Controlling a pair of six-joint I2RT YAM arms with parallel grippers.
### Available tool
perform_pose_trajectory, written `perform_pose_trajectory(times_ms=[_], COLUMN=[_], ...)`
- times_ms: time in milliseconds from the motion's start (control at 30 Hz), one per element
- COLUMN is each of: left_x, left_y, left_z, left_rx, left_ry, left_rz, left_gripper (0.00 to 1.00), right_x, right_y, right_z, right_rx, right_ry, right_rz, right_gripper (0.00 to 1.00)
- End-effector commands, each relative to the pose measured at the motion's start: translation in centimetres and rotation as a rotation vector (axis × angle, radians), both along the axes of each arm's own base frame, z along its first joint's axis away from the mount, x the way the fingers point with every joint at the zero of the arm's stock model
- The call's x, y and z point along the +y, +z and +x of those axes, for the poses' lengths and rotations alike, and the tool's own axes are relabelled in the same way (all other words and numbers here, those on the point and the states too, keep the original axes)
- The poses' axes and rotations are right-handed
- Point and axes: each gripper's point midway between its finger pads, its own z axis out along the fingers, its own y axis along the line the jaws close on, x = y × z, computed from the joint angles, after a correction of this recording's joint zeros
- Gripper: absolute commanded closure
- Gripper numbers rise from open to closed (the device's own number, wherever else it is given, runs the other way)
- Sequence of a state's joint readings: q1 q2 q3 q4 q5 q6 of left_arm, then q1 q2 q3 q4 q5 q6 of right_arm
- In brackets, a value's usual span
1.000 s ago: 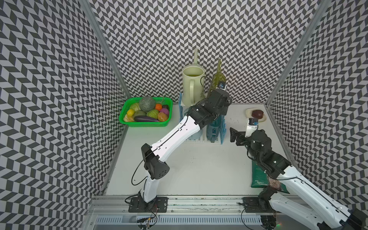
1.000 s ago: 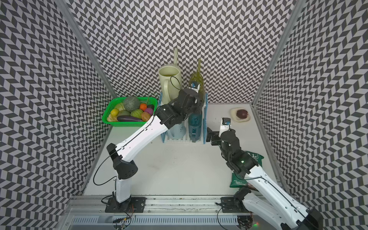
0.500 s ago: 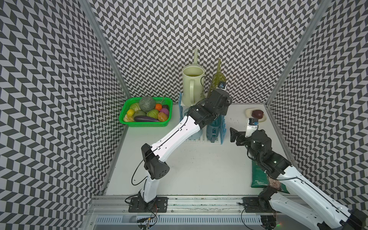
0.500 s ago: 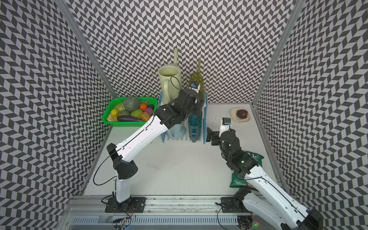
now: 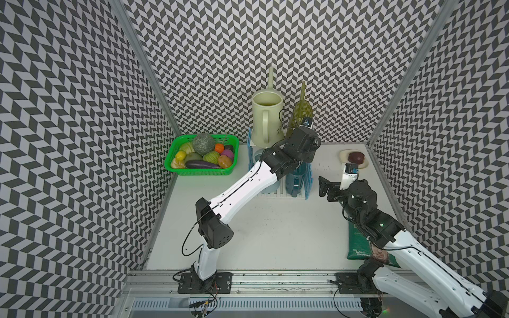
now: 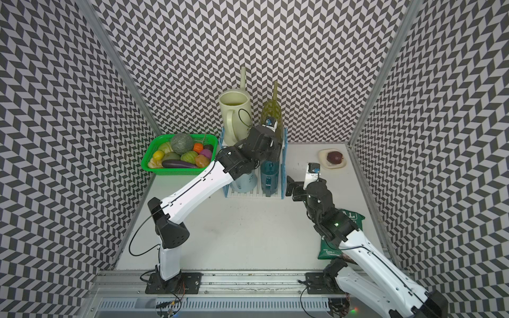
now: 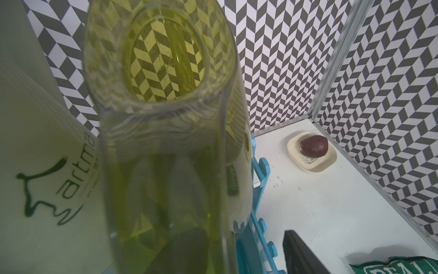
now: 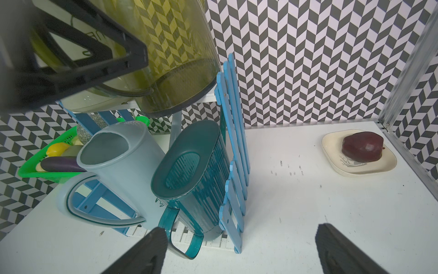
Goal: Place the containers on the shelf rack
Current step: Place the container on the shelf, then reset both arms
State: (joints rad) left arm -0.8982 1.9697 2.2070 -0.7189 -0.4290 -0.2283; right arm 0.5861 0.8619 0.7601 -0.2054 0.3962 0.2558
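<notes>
Standing at the far middle of the table (image 5: 275, 234), the shelf rack (image 5: 309, 177) carries all four containers. The cream jug (image 5: 265, 115) is on the top shelf at the left, with the olive-green jug (image 5: 301, 110) just beside it on the right. Below them are the light blue jug (image 8: 123, 166) on the left and the dark teal jug (image 8: 201, 180) on the right, their handles towards the near side.

The left gripper (image 7: 239, 251) is at the olive-green jug's handle with its jaws parted. One finger stands clear of the jug and the other shows only as a dark shape through the plastic.

The right gripper (image 5: 326, 187) hovers near the rack's right panel, spread wide and empty.

A green basket (image 5: 201, 172) of produce sits left of the rack, and a cream dish (image 5: 344, 157) is in the far right corner.
</notes>
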Motion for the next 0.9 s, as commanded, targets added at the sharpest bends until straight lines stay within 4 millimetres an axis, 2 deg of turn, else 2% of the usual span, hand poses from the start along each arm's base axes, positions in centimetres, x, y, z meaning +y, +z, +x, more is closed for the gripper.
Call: perform_pose_trajectory(times_ms=[0,300,600,767,867], left_x=[1.5,2.6,3.9,6.6,9.9], left_y=[3.6,4.5,4.6,5.9,6.5], left_z=[-1.2,-2.9,-6.5,-9.0,-9.6], left_rx=[-0.054,-0.060,-0.063,-0.127,-0.199], left_ry=[0.000,-0.026,-0.137,-0.192,-0.139], left_rz=[-0.046,-0.048,-0.017,0.014,0.071], left_gripper=[0.36,0.33,0.28,0.24,0.20], right_x=[-0.3,-0.6,-1.1,-1.4,-1.7], right_y=[1.6,2.0,3.0,3.2,2.8], right_z=[-0.1,-0.3,-0.7,-0.6,-0.2], right_rx=[-0.044,-0.048,-0.070,-0.097,-0.117], right_ry=[-0.009,-0.024,-0.031,-0.048,-0.070], right_rz=[0.037,0.032,0.040,0.036,0.028], right_gripper=[0.00,0.00,0.00,0.00,0.00])
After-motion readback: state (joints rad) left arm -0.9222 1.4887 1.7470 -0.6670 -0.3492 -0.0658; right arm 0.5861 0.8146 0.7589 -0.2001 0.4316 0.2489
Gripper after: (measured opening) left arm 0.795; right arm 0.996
